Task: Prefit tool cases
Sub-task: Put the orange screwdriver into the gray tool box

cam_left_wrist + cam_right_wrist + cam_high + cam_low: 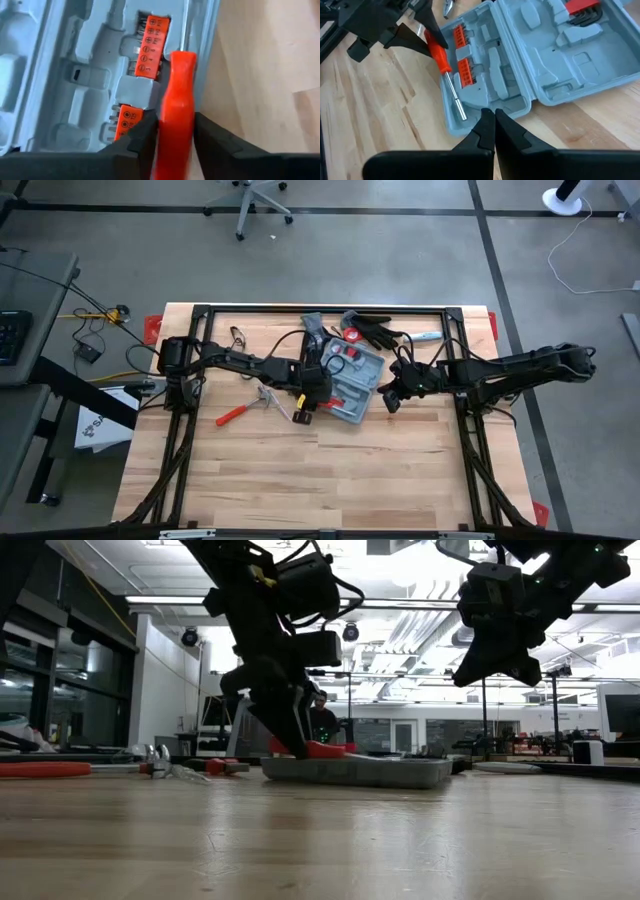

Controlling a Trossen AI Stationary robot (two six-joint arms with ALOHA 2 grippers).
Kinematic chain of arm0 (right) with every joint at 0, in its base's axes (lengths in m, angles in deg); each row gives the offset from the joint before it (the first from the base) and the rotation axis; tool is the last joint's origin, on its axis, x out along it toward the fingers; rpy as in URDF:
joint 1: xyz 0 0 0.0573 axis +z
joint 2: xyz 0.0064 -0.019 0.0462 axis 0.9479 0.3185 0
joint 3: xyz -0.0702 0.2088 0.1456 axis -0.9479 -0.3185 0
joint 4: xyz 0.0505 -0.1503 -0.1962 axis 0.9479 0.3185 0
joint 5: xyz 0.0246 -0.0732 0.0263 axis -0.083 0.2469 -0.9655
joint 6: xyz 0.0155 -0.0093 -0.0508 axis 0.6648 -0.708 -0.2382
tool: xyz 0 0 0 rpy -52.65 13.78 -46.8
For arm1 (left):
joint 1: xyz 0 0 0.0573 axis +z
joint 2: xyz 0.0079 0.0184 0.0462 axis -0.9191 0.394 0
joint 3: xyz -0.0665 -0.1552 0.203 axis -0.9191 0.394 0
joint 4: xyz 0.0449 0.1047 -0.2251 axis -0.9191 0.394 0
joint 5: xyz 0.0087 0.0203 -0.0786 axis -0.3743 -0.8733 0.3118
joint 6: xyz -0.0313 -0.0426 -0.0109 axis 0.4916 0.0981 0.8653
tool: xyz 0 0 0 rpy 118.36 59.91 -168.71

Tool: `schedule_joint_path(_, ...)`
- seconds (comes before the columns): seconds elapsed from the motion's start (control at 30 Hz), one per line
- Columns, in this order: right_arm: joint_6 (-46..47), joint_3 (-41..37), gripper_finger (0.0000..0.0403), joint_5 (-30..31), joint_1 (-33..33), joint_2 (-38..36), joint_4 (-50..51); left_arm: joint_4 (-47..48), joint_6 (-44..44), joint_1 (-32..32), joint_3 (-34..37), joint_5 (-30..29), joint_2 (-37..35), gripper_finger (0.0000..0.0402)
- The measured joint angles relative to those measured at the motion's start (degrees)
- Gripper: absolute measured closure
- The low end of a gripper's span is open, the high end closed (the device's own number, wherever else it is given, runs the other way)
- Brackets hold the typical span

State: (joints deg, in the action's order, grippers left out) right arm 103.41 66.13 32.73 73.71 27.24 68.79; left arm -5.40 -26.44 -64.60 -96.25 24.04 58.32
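— What is laid out on the tabletop (300, 480), and how many of each thing are counted?

— One tool case (350, 375) is seen, lying open near the middle of the far half of the wooden surface, its grey moulded interior turned upward. Two orange bit holders (151, 47) are seated in one half of it, one behind the other. One set of dark keys with a red holder (582, 10) is lodged in the other half. Outside the case, one red-handled hammer (245, 410) is found on the boards to its left, and black gloves (375, 332) are lying at the far edge; their number cannot be told.

— How many arms are at work?

— Two arms are shown, one from each side. The left hand (175, 145) is placed over the near edge of the case, and one red-handled screwdriver (445, 72) is lodged between its fingers (142, 137), the metal shaft pointing along the case's rim. Whether the handle is gripped firmly or merely flanked cannot be told.

— And the other one?

— The right hand (490, 125) is held above the tabletop just beside the case's right end, its two fingers pressed together with nothing between them.

— Is anything else counted?

— One office chair (255, 200) is seen on the floor beyond the tabletop.
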Motion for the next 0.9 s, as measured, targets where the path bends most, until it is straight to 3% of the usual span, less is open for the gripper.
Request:
schedule_joint_path(0.13,0.0,0.0,0.0403,0.1,0.0,0.0,0.0,0.0,0.6,0.0,0.0,-0.6,0.0,0.0262)
schedule_joint_path(0.9,0.0,0.0,0.0403,2.5,0.0,0.1,0.0,4.4,6.1,0.1,0.0,-5.1,-5.9,0.0273)
